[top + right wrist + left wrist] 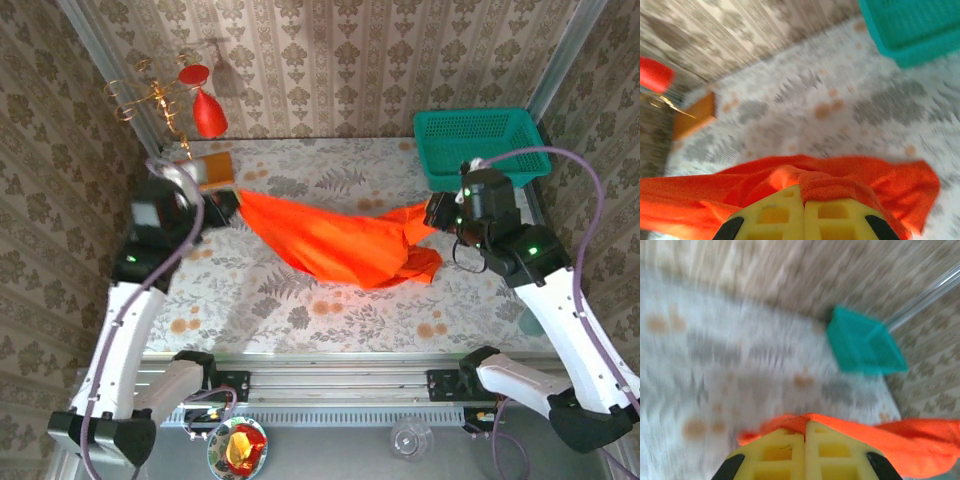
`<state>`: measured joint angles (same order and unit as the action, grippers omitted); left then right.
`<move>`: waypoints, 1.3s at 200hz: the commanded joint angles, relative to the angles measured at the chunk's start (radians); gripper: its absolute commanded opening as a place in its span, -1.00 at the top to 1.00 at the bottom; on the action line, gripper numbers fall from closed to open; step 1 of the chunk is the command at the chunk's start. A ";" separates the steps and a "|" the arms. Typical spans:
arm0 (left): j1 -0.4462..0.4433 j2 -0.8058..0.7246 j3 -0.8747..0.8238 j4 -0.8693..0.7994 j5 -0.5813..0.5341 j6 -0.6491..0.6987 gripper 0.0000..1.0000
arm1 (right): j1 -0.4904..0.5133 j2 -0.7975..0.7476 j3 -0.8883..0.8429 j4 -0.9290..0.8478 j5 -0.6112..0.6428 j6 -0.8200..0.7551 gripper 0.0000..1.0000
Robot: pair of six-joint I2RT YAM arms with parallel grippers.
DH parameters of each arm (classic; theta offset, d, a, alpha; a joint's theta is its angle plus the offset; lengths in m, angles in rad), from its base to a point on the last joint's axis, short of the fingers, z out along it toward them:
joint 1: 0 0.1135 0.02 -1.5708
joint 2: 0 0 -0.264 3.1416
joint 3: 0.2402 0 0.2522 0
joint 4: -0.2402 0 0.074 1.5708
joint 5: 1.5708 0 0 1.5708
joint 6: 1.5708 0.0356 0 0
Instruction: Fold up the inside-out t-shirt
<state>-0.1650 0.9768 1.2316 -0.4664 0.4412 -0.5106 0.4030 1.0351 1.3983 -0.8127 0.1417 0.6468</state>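
Left claw (224, 204) is sitting at the far-left of the table (300, 310), just beside the wood block (212, 172). On its wrist cam the yellow fingers (785, 450) are pressing together with no gap and a peak of orange cloth is poking out at the tips. I'm reading that as clamped on the left end of the shirt (340, 245).

Shirt is hanging between both claws as one band, long axis running left-right across mid-table. It's sagging in the centre, and I can't tell from above whether the belly is brushing the table or just near it. Left half is pulling into a clean taper. Right half is bunching into loose folds drooping below the grip.

Right claw (433, 212) is sitting far-right, near the green basket (480, 140) but apart from it. Its wrist cam is showing fingers (775, 215) closed with a roll of cloth riding over the tips, so it's gripping the right end.

I'm judging the next move is hinging on this: the shirt is lying inboard of each claw and neither is nearer, so it's a two-arm move along that axis. Both wrist cams are blurring, so I'm not calling which hem or sleeve is in either grip.
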 commanded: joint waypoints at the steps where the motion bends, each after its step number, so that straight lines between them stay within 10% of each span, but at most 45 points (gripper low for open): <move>1: 0.093 0.079 0.324 -0.166 0.151 0.212 1.00 | -0.001 0.021 0.105 -0.009 -0.085 -0.046 1.00; 30: 0.152 0.197 0.529 -0.188 0.316 0.194 1.00 | -0.004 0.063 0.322 -0.078 -0.016 -0.122 1.00; 90: 0.107 0.156 0.124 0.185 0.419 -0.030 1.00 | -0.004 0.427 1.347 -0.469 0.267 -0.331 1.00; 153: 0.226 0.258 0.688 -0.100 0.377 0.096 1.00 | -0.004 0.195 0.512 -0.035 0.020 -0.119 1.00; 205: 0.222 0.207 0.398 -0.057 0.386 0.092 1.00 | -0.006 0.185 0.612 -0.105 0.151 -0.204 1.00; 260: 0.228 0.184 0.331 -0.090 0.367 0.127 1.00 | -0.003 0.167 0.520 -0.178 0.030 -0.183 1.00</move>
<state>0.0559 1.2198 1.5906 -0.5537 0.8036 -0.4252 0.4026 1.2137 1.9999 -0.9451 0.2237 0.4591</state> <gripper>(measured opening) 0.064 0.065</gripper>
